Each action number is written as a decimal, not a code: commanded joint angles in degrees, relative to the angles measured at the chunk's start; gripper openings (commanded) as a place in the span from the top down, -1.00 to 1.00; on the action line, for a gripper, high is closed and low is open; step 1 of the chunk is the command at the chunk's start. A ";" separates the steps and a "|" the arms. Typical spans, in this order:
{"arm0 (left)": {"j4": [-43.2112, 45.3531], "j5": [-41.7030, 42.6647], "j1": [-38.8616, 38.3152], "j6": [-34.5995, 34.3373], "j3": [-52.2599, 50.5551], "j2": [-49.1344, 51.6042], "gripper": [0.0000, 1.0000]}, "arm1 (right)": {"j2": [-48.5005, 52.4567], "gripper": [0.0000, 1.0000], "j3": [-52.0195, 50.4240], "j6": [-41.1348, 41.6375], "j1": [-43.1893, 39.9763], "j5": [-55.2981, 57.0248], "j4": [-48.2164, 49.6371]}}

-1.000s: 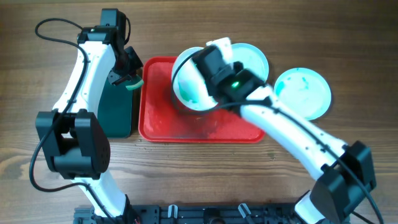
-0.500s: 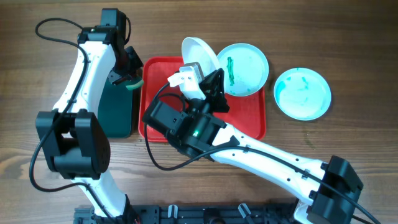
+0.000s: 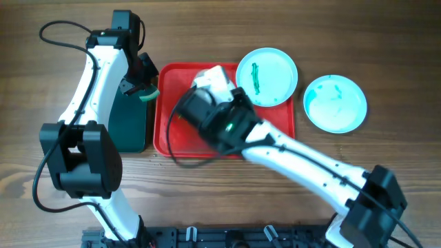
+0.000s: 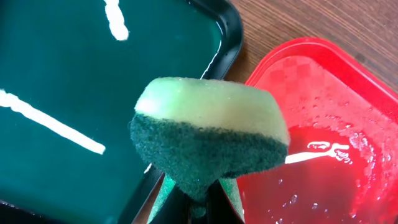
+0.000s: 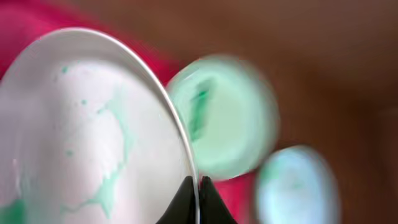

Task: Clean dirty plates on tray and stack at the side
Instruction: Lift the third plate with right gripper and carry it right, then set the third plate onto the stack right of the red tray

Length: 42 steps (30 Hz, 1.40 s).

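My right gripper is shut on the rim of a white plate with green smears and holds it tilted above the red tray. In the overhead view my right arm hides this plate. A second plate with a green streak rests on the tray's far right corner. A third plate lies on the table right of the tray. My left gripper is shut on a yellow-green sponge, held over the gap between the two trays.
A dark green tray lies just left of the red tray, under my left gripper. The red tray is wet with drops. The right wrist view is blurred by motion.
My right arm has swung over the red tray with the plate in its jaws, turning the plate. The left arm and the other two plates have not moved.
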 commanded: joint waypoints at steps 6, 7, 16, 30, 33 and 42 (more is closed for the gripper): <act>-0.11 -0.92 0.00 -0.79 0.72 -1.22 0.92 | -0.28 0.92 0.24 -3.50 -33.77 -60.52 -3.28; -0.11 -0.94 -0.13 -0.79 0.72 -1.22 0.92 | -0.28 0.92 0.24 -3.58 -37.99 -61.79 -3.87; 0.13 -0.50 -2.16 -0.79 0.72 -1.22 0.92 | -0.26 0.91 -1.27 -1.18 -70.31 -46.12 -12.70; 1.01 -0.50 -4.13 -0.79 0.72 -1.22 0.92 | -0.26 0.47 -19.17 0.85 -73.33 -48.00 3.85; 1.01 -0.52 -4.13 -0.79 0.72 -1.22 0.92 | -0.57 0.45 -17.51 -1.07 -69.42 -47.95 2.60; 1.01 -0.52 -4.13 -0.79 0.72 -1.22 0.92 | -2.97 0.17 -7.93 1.03 -54.36 -46.03 5.97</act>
